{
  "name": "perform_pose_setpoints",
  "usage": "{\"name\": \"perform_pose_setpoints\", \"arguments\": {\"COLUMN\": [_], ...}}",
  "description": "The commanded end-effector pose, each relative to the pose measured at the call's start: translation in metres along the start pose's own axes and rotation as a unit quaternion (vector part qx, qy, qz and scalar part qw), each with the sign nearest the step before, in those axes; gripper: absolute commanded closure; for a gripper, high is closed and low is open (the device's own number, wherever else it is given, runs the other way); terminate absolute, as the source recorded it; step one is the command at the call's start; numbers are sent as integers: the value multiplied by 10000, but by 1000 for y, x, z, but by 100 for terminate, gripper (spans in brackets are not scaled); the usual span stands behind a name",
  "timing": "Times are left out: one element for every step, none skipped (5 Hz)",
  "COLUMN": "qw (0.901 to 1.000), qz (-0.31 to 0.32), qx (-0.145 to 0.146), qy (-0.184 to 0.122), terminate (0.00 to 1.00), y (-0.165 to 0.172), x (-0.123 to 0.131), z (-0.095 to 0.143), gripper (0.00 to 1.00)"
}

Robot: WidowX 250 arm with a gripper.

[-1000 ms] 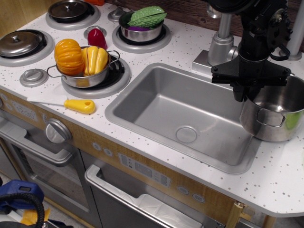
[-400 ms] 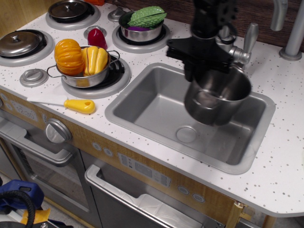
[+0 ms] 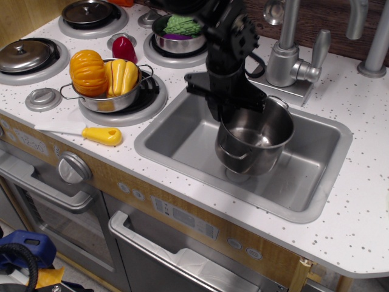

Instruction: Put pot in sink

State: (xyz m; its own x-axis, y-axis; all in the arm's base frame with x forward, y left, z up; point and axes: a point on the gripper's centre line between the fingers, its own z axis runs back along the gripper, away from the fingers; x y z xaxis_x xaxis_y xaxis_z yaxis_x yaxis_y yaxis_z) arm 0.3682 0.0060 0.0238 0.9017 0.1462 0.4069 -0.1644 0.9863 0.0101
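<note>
Look at your gripper [image 3: 226, 111]: it is clamped on the near-left rim of the big shiny pot [image 3: 254, 141]. The pot hangs just under and to the right of it, tipped a little. It is down inside the grey sink [image 3: 182, 137], right over the round drain. You can't tell if its bottom touches the sink floor.

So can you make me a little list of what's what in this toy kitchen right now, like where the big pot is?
pot: big shiny pot, tilted, inside the sink over the drain
sink: grey basin set in the white counter
gripper: gripper clamped on the pot's rim at its left side
pot touching sink floor: cannot tell
stove: smaller pot with orange and yellow vegetables
counter: yellow-handled knife left of the sink
</note>
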Motion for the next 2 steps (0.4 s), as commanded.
{"name": "perform_pose_setpoints", "arguments": {"qw": [9989,9989], "qz": [306,306], "qx": [-141,-141], "qy": [-321,-321], "terminate": [0,100], "y": [3,3], "x": [9,9], "z": [6,6], "gripper": [0,0]}}
